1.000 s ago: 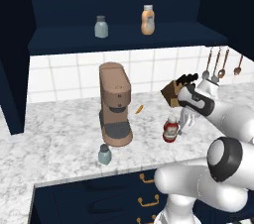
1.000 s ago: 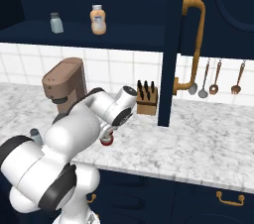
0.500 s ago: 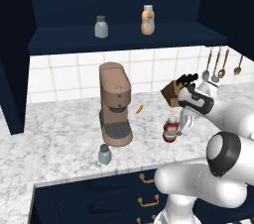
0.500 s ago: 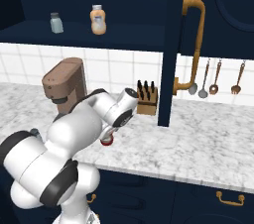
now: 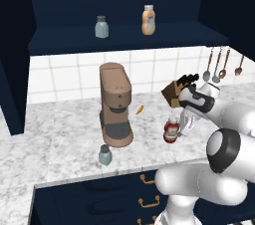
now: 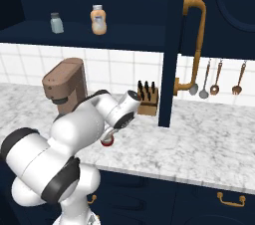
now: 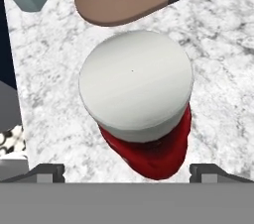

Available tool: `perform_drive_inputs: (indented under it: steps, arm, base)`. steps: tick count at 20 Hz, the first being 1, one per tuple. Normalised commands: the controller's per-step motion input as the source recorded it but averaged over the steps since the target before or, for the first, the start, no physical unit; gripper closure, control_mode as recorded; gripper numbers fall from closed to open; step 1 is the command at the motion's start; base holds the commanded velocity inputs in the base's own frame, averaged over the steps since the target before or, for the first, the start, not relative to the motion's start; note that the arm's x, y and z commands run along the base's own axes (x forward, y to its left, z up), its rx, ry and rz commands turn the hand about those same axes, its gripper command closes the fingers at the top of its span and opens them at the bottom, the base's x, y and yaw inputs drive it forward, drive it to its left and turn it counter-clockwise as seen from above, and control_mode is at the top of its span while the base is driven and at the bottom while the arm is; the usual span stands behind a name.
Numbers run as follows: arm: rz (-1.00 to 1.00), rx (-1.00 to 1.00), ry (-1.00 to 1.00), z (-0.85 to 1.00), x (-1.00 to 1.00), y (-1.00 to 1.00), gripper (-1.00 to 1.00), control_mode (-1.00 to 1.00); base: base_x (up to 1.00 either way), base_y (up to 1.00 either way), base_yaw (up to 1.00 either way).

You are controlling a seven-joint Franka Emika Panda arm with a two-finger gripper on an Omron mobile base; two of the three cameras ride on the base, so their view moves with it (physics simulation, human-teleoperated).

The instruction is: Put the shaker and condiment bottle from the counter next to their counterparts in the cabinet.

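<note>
Nearest the base, the marbled bench [image 5: 64, 129] runs above navy drawers with brass handles [image 5: 146, 201]. Close to its front edge stands the shaker [image 5: 104, 155] — pale grey-blue with a dark cap, upright, just in front of the brown coffee machine [image 5: 115, 103].

To the right of the machine, the condiment bottle [image 5: 171, 129] stands on the bench, red with a white cap. The tool [image 7: 127, 171] sits low beside it: in the hand view the white cap [image 7: 135, 85] lies just ahead of the two dark fingertips [image 7: 45, 170], which stand wide apart at the bottom corners, one to either side of the red body. They are spread, and no contact with the bottle can be made out. In the left base view the white wrist [image 5: 198, 100] leans down beside the bottle; in the right base view the arm covers most of it, leaving a red edge [image 6: 106, 142].

Behind the bottle a small orange item [image 5: 140, 109] lies on the bench, and a wooden knife block [image 6: 148, 99] stands at the tiled wall. Utensils [image 6: 215, 79] hang farther right.

Farthest, on the cabinet [image 5: 124, 40] shelf — the counterparts: a matching shaker [image 5: 101, 26] and, well apart to its right, an orange-tan bottle [image 5: 148, 20].
</note>
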Motion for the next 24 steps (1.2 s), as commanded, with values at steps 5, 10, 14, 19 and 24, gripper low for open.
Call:
perform_drive_inputs:
  steps: [5, 10, 14, 19, 24]
  arm:
    - [0.0, 0.02, 0.0, -0.02, 0.05, 0.0, -1.0, -1.0]
    - [0.0, 0.01, -0.01, -0.02, 0.05, 0.0, -1.0, -1.0]
    - [0.0, 0.03, 0.0, -0.03, 0.04, 0.0, -1.0, -1.0]
    - [0.0, 0.03, 0.0, -0.03, 0.05, 0.0, -1.0, -1.0]
    - [0.0, 0.03, 0.0, -0.01, 0.05, 0.0, -1.0, -1.0]
  base:
    - [0.0, 0.0, 0.0]
    - [0.0, 0.0, 0.0]
    - [0.0, 0.0, 0.0]
    - [0.0, 0.0, 0.0]
    - [0.0, 0.0, 0.0]
